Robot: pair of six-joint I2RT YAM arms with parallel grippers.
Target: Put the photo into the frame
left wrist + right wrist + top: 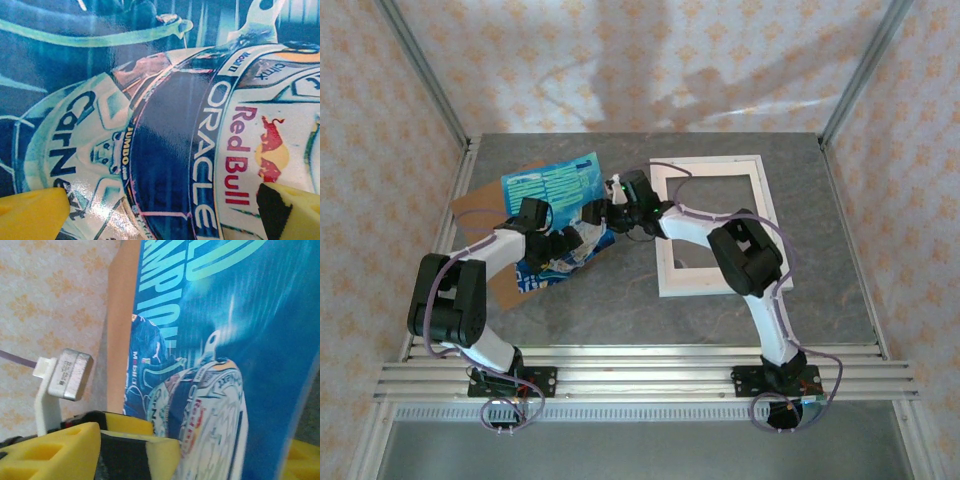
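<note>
- L claw (162,212): spread fully, nothing gripped; fingertips seen low over the photo (560,185).
- R claw (225,457): photo's edge seen betw. fingers; grip cannot be told.
- Photo: tilted, laid over brown board (478,208), centre-left of counter (620,310).
- Frame (710,163): laid flat just beside photo, centre-right.

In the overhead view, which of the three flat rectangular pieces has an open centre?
The white rectangular picture frame; grey tabletop shows through it, unlike the teal-blue glossy photo and brown cardboard backing board.
</note>
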